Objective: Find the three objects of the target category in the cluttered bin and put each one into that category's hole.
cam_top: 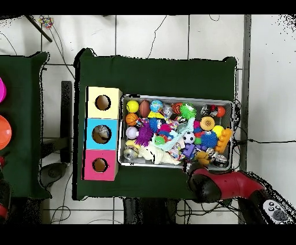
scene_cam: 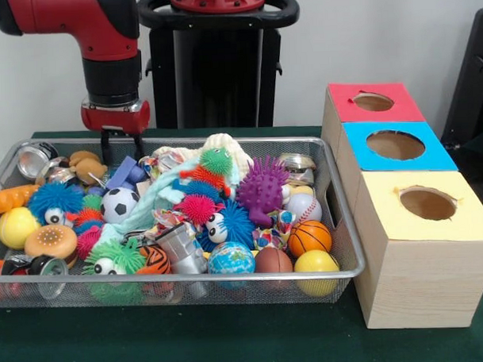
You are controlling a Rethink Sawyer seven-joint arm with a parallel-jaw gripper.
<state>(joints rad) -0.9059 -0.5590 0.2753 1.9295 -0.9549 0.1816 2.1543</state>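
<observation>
end effector point(scene_cam: 120, 145) over bin point(scene_cam: 342, 225), toys inside

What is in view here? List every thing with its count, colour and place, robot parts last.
bin: one, silver wire mesh, on the green table, beside the boxes.
boxes: three, wooden, in a row; tops red, blue, yellow, each with one round hole.
sports balls: soccer ball, basketball, baseball, brown football, all in the bin.
yellow balls: two, one at the bin's near right corner, one at its left side.
globe ball: one, blue and green, near edge.
spiky toys: several; purple, blue, green, pink.
cans: silver, one at the far corner.
table: one, dark green.
arm: one, red and black, above the bin's far side.
claw: one, black, at the bin's far rim; open.
</observation>
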